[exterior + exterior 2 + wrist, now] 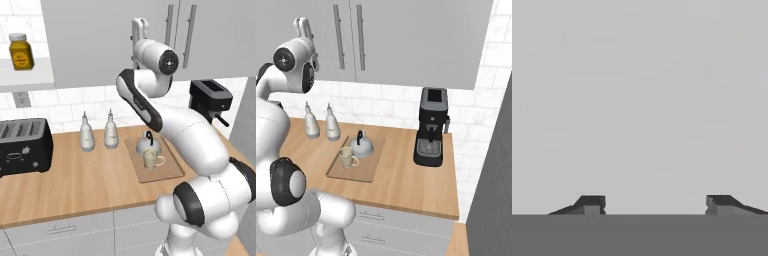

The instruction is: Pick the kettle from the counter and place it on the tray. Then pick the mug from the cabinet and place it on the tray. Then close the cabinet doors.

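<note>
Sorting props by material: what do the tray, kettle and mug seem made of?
Tray: matte tan wood, darker than the worktop. Kettle: smooth pale grey, likely metal or enamel, with a thin dark handle. Mug: cream, faintly patterned, probably glazed ceramic.

From my station both base views come through evenly bright, with soft, flat rendered light and no single strong source I can pin down. Shadows are faint: a weak dark patch sits under the kettle (148, 143) and the mug (151, 158) on the tray (167, 169), and the toaster (24, 146) shades the counter (75, 180) only a little. The arm's white shells carry smooth highlights but no harsh glare. Both base pictures are slightly soft and blocky, so fine edges such as the door handles (349, 36) look a bit smeared. I see no bending at the edges. My hand view is plain flat grey, with faint mottling.
</note>
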You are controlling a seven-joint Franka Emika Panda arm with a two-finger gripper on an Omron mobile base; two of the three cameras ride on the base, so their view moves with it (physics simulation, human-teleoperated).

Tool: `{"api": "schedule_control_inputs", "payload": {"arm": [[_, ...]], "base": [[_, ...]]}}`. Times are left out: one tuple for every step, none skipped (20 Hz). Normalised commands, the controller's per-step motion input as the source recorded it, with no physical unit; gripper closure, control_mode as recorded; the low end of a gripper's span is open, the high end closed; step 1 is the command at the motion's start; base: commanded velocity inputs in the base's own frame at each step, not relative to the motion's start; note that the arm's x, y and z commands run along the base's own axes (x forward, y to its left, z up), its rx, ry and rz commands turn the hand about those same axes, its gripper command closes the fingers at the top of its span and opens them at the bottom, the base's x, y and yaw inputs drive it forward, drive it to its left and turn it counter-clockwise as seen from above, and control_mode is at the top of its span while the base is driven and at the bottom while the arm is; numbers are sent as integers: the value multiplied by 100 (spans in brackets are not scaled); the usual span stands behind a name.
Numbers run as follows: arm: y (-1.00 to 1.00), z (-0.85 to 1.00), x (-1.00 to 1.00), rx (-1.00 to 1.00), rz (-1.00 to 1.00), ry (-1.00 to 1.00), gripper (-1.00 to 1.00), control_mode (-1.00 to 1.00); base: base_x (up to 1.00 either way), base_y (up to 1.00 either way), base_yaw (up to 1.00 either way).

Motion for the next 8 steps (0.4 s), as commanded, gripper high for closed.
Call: {"api": "schedule_control_inputs", "payload": {"arm": [[0, 0, 50, 0, 10, 2, -100, -100], [0, 0, 50, 0, 10, 3, -100, -100], [0, 0, 50, 0, 9, 5, -100, -100], [0, 0, 51, 0, 8, 5, -100, -100], [0, -1, 61, 0, 8, 8, -100, -100], [0, -8, 76, 0, 7, 12, -100, -100], [0, -7, 86, 0, 7, 15, -100, -100], [0, -15, 99, 0, 5, 16, -100, -100]], "base": [[0, 0, 0], [0, 0, 0], [0, 0, 0], [0, 0, 0], [0, 0, 0], [0, 0, 0], [0, 0, 0], [0, 0, 0]]}}
